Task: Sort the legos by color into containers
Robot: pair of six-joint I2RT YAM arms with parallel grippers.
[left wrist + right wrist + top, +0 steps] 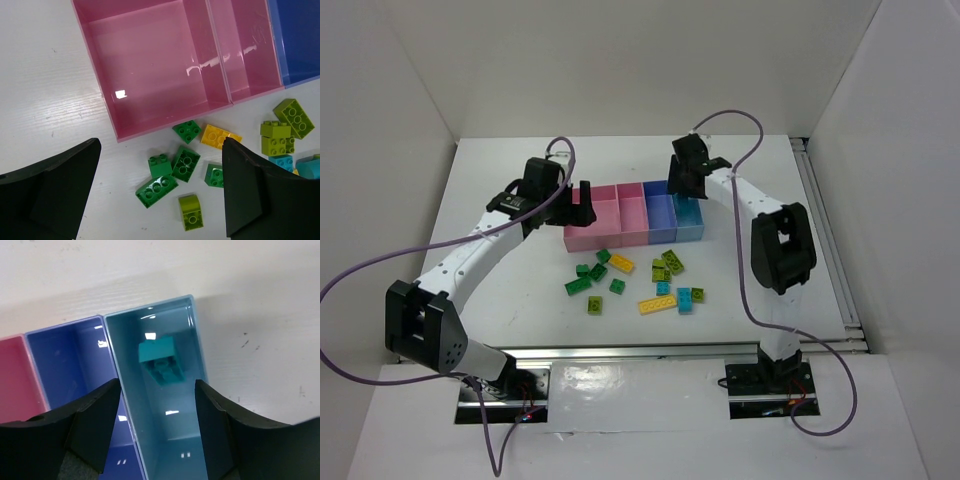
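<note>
The tray holds two pink compartments (pixel 605 215), a purple-blue one (pixel 660 215) and a light blue one (pixel 691 222). Loose legos lie in front of it: dark green (pixel 590 275), yellow (pixel 621 264), lime (pixel 672 263), cyan (pixel 685 300). My left gripper (pixel 582 205) is open and empty above the tray's near left edge; its wrist view shows dark green bricks (pixel 186 162) and a lime brick (pixel 191 212) between the fingers (pixel 160 165). My right gripper (pixel 157 390) is open and empty over the light blue compartment (pixel 197 340), where one cyan brick (pixel 160 360) lies.
White walls enclose the table on the left, back and right. A metal rail (pixel 830 250) runs along the right side. The pink compartment (pixel 150 65) and the purple-blue one (pixel 70 360) show no bricks. Purple cables loop from both arms.
</note>
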